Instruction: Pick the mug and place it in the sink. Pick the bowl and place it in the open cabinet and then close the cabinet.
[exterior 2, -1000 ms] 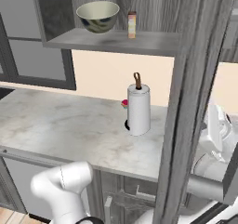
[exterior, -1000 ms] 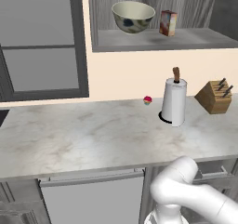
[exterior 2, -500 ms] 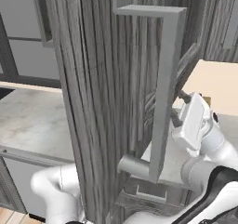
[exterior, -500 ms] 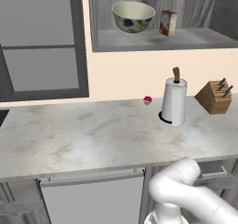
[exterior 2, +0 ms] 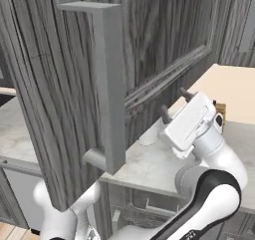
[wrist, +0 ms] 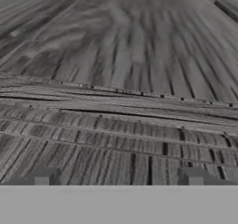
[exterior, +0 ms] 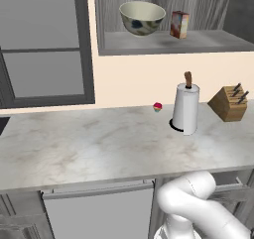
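Hand view, nearest first: the hand point(wrist: 118, 177) shows its two dark fingertips point(wrist: 42, 175) far apart at the bottom edge, spread wide with nothing between them, pointed at the dark grey wood-grain face of the cabinet door point(wrist: 125, 79), whose raised-panel ridges run across the picture just ahead

From the right base view, the same door point(exterior 2: 64, 104) stands swung out close to the camera, with one grey bar handle point(exterior 2: 110, 84) on it; the hand point(exterior 2: 173, 103) sits beside the door's panel face, its two fingers pointing up toward it, whether touching I cannot tell

From the left base view, one white arm elbow point(exterior: 191, 193) rises at the lower right in front of the marbled bench point(exterior: 89, 144). On the bench, going back toward the wall: one white paper-towel roll point(exterior: 185, 111) on a stand with a brown knob, upright; one wooden knife block point(exterior: 229, 103) to its right, tilted, with dark handles sticking out; one small red-and-green thing point(exterior: 158, 107) near the wall, left of the roll, too small to name

Farthest and highest, the cabinet point(exterior: 168, 42) hangs on the wall with its grey shelf open to view. On that shelf sits one bowl point(exterior: 142, 18), cream with dark blue blotches, upright, and just to its right, apart from it, one small orange-red box point(exterior: 179, 25)
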Robot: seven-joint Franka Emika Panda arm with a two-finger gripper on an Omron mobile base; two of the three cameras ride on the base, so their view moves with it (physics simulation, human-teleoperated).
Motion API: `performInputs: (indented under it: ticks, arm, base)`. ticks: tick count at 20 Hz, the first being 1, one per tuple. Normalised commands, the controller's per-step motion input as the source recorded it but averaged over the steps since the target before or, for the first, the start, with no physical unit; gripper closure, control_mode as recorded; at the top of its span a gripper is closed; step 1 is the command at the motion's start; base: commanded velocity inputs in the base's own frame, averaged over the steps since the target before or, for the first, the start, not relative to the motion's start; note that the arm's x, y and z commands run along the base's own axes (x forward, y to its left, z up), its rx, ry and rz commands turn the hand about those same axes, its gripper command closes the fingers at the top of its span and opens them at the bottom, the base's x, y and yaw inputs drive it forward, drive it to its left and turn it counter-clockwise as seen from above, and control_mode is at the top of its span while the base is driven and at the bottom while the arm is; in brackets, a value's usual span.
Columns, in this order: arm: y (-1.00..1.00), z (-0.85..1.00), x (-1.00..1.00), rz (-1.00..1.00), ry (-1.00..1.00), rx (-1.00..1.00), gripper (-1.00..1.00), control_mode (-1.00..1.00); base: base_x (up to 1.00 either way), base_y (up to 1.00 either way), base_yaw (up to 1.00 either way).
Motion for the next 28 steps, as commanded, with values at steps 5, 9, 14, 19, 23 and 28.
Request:
performInputs:
  ticks: [5,9,14,19,23,28]
  arm:
    - [0.41,0.26,0.0,-0.18,0.0,-0.02,-1.0,-1.0]
    - [0.42,0.27,0.0,-0.18,0.0,-0.02,-1.0,-1.0]
    - [0.41,0.23,0.0,-0.19,0.01,-0.01,-1.0,-1.0]
    - [0.38,0.16,0.0,-0.19,0.04,0.0,-1.0,-1.0]
    - [0.27,0.25,0.0,-0.17,0.09,0.0,-1.0,-1.0]
    - [0.3,0.25,0.0,-0.16,0.15,0.0,-1.0,-1.0]
  base:
    - [0.0,0.0,0.0]
    - [0.0,0.0,0.0]
    - [0.0,0.0,0.0]
    - [0.0,0.0,0.0]
    - [0.0,0.0,0.0]
    - [0.0,0.0,0.0]
